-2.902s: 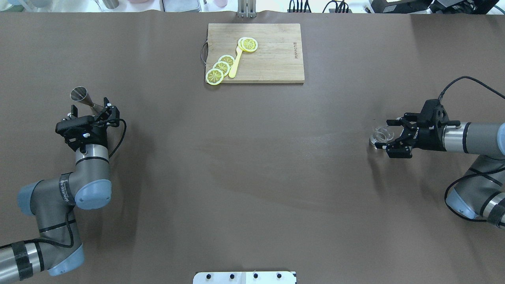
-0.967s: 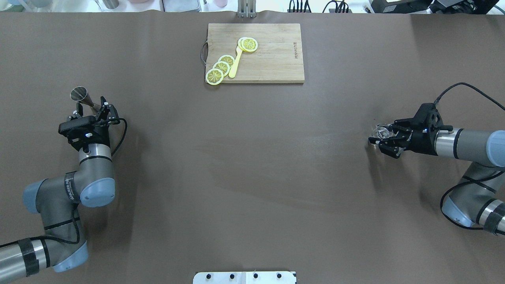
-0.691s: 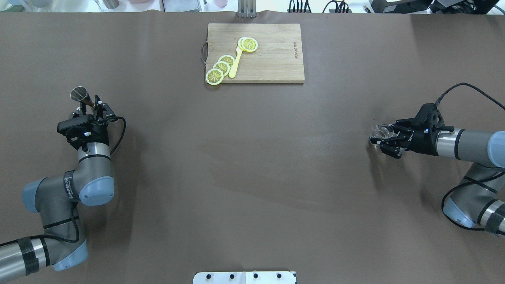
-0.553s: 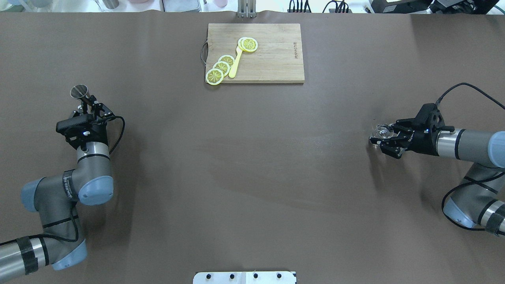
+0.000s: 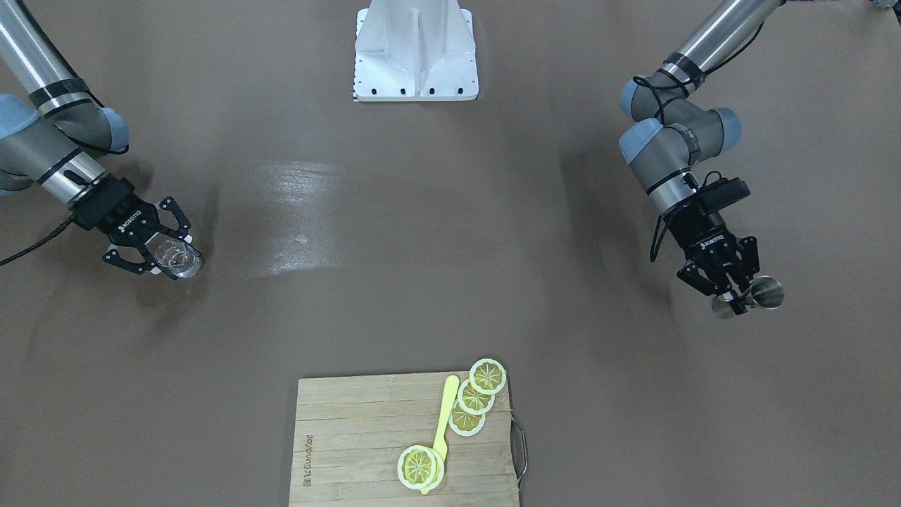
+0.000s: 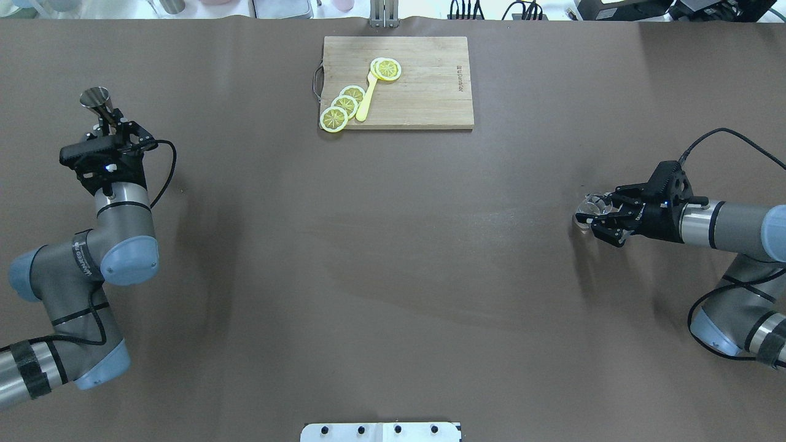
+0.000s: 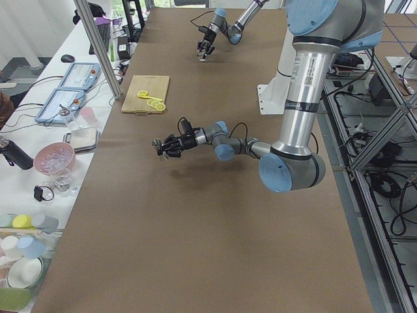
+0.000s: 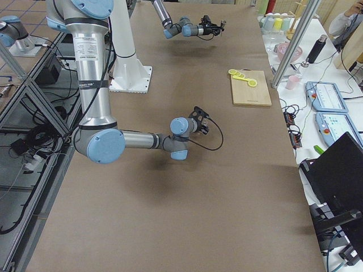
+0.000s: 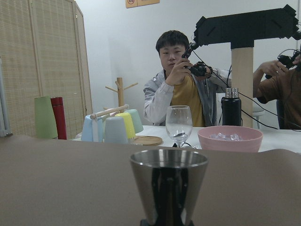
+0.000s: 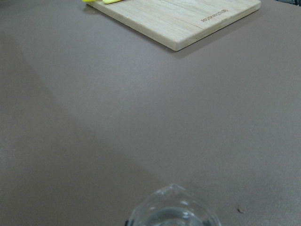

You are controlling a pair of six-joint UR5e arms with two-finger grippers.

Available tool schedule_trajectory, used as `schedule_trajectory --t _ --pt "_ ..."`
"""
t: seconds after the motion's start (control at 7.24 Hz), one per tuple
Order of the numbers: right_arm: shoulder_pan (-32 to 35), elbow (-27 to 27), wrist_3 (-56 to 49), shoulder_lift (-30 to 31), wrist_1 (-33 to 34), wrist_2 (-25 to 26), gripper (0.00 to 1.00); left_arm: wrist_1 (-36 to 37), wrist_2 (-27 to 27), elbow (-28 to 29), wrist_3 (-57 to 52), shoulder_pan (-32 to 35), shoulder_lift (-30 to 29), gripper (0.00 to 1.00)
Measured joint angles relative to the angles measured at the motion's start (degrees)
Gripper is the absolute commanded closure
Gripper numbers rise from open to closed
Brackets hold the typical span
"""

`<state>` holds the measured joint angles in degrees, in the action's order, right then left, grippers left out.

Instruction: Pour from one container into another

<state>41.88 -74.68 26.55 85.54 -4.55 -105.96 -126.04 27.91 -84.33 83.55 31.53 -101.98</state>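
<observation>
**A:** What has the left claw (image 6: pixel 112 123) got?

**B:** It's closed on the narrow waist of the jigger (image 6: pixel 95 98). The mouth faces up, so I'd guess it's held level to receive the pour.

**A:** And the right claw (image 6: pixel 592 213)?

**B:** Its fingers are pressed against both sides of the glass (image 6: pixel 594 205), down low by the table (image 6: pixel 393 258). The rim is free for tipping.

**A:** Are they close together?

**B:** No, they're well apart, at opposite ends. The cutting board (image 6: pixel 430 92) with lemon slices (image 6: pixel 344 104) sits by the far edge, out of the way. I'd say the two need to meet before any pouring.

Brown table (image 6: pixel 393 258), wood cutting board (image 6: pixel 430 98) far ctr, white base plate (image 6: pixel 381 432)
</observation>
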Motion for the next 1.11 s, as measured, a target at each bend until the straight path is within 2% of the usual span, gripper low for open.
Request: schedule_trajectory --t 0.14,0.41,0.55,0.83,1.11 --pt "0.04 -1.04 -0.31 0.49 0.06 -0.21 1.00 -0.16 3.31 -1.71 -3.05 1.35 0.00 1.00" --pt "0.69 -3.68 -2.22 1.31 0.21 -2.74 1.00 -3.72 10.64 -4.30 -16.67 2.94 -0.50 1.00" --pt "2.34 -4.47 -4.35 1.23 0.26 -6.15 1.00 -7.32 14.78 -4.91 -24.72 2.98 -1.21 1.00" --pt "6.51 -4.74 -7.38 0.97 -0.04 -13.67 1.00 -13.91 19.81 -5.19 -34.51 2.67 -4.92 1.00" --pt "8.37 -4.50 -8.12 0.60 -0.59 -16.27 1.00 -21.67 24.60 -4.14 -41.48 -0.13 -9.87 1.00"
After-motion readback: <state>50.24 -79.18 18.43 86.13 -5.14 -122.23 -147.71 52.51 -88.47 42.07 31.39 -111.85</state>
